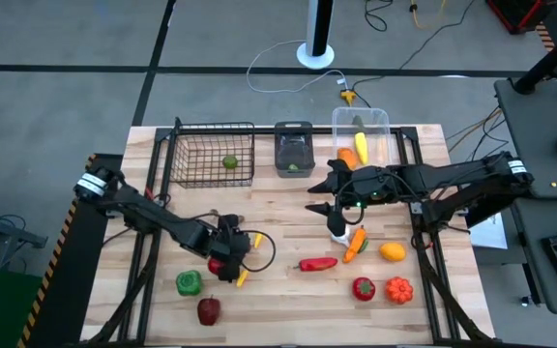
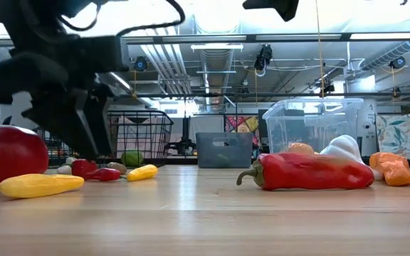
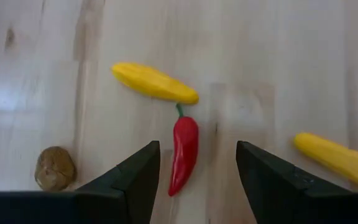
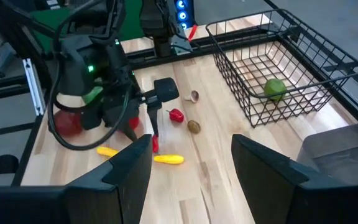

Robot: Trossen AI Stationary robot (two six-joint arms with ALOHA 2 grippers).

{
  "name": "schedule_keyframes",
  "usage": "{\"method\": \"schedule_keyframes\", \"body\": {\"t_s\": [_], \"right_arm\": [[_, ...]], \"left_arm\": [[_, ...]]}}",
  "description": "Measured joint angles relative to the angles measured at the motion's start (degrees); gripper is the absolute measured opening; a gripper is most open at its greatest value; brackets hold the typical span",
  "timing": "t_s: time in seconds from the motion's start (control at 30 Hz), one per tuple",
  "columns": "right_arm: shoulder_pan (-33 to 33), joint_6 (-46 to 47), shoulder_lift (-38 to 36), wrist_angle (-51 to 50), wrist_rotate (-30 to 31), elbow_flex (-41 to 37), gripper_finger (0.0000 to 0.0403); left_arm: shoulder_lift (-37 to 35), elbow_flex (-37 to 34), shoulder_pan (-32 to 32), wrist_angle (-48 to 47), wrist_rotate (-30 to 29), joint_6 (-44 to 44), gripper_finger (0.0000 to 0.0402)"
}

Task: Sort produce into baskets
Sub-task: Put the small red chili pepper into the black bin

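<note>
My left gripper hangs open over the table's near left part, pointing steeply down. Its fingers stand on either side of a small red chili that lies flat on the wood, and I see no touch. Two yellow pieces and a brown nut-like piece lie around it. My right gripper waits open, high above the table's middle. At the far edge stand the black wire basket with a green fruit, the dark grey bin and the clear tub.
Near the left gripper lie a green pepper and a red apple. At the near right lie a long red pepper, a white garlic, a carrot, a yellow fruit, a red pepper and an orange pumpkin.
</note>
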Motion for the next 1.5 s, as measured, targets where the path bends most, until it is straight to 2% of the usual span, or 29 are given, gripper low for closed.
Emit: {"method": "schedule_keyframes", "body": {"t_s": [0.47,0.8,1.13,1.37,1.5], "right_arm": [[0.00,-0.09,0.18,-1.15,0.01,-0.02,0.0211],[0.00,-0.07,0.17,-1.31,0.01,-0.02,0.0211],[0.00,-0.07,0.16,-1.29,0.01,-0.02,0.0211],[-0.02,-0.07,0.16,-1.33,0.01,-0.04,0.0211],[0.00,-0.07,0.16,-1.36,-0.02,-0.04,0.0211]], "left_arm": [[5.74,2.02,2.44,0.01,-1.05,0.59,0.0187],[5.70,2.05,2.59,-0.40,0.98,0.65,0.0110],[4.93,2.10,2.59,-0.66,2.17,4.03,0.0011],[0.68,7.28,2.59,-6.80,1.99,9.88,0.0007],[-2.97,10.47,2.68,-8.32,-1.43,14.89,0.0005]]}}
